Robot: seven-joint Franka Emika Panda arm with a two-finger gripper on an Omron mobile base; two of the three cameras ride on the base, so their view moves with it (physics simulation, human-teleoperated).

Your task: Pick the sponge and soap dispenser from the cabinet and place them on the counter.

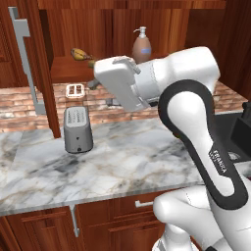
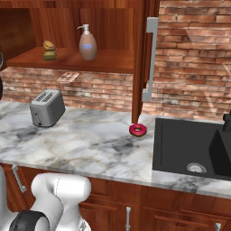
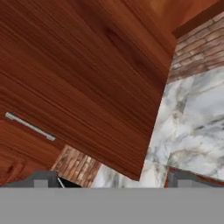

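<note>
Soap dispenser upright on the cabinet shelf, sponge near its left end. Probably rigid, smooth, slippery: best gripped across the rounded belly, not the thin pump. Sponge likely light, squashy. Fingers wide, empty.

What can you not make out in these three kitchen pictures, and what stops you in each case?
- Sponge: right base view, small, with a banana lying behind it; left base view, the arm covers it.
- Soap dispenser: left base view, its base is behind the arm.
- Gripper: hand view, open, tips cut by the bottom edge.
- Sink: right base view, cut off at the right edge.
</note>
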